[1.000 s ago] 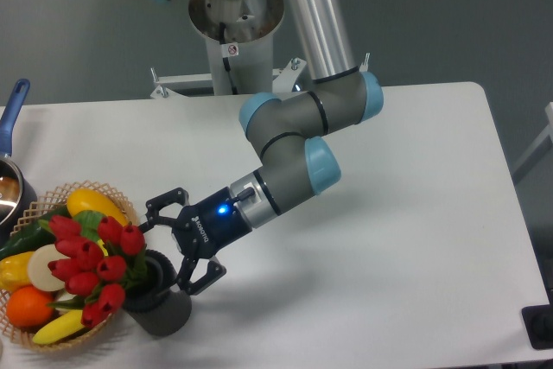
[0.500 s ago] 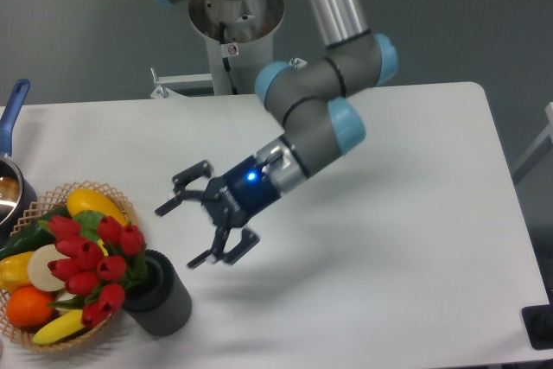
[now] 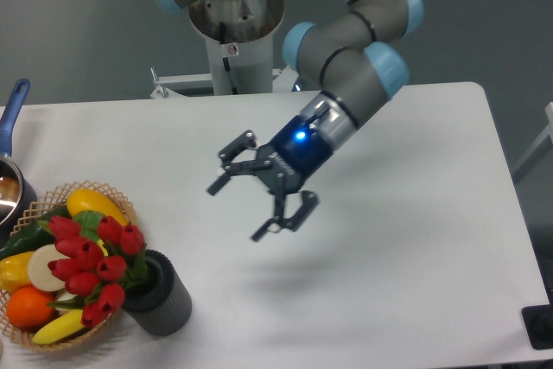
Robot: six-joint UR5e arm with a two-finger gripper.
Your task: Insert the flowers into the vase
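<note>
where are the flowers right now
The flowers sit at the lower left of the camera view, stems down in the vase, their red buds leaning left over the wicker basket.

1. My arm (image 3: 346,84) runs out past the top edge, so its upper links are cut off.
2. The flowers (image 3: 91,261) hide their own stems inside the vase (image 3: 164,300), and cover part of its mouth.
3. The wicker basket (image 3: 104,192) is cut by the left edge; the flowers hide its near-right side.
4. The pot (image 3: 10,179) at far left shows only a handle and a sliver.
</note>
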